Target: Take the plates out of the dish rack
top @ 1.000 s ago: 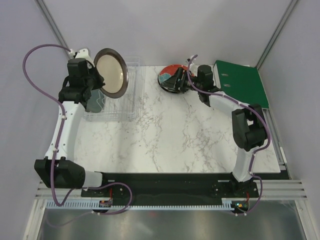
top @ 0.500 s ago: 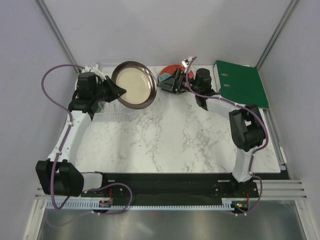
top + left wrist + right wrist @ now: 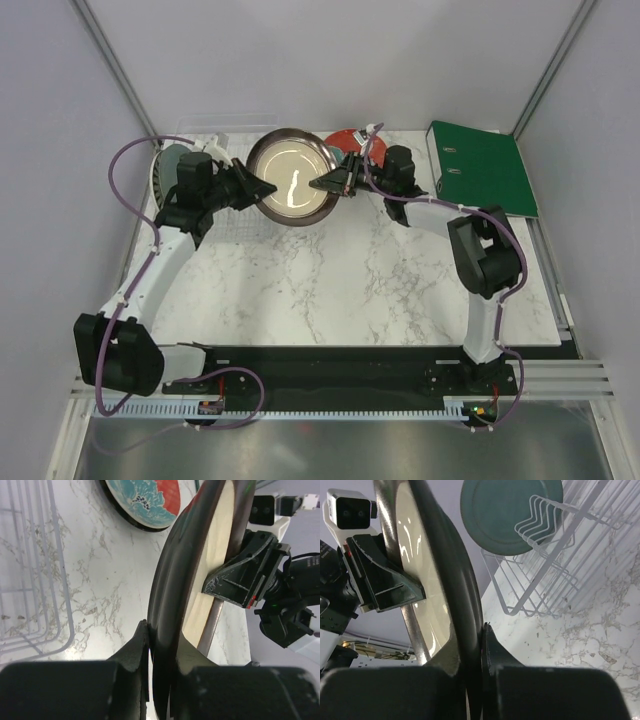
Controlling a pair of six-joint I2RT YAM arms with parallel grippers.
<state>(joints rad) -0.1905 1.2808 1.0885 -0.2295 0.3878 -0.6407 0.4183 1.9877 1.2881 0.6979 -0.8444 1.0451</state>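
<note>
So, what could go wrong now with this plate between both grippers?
Both the left gripper and right gripper pinch only the rim of the cream plate; an early release or opposing pulls could drop it. It also hangs close to the red plate, so lowering might strike it.
</note>
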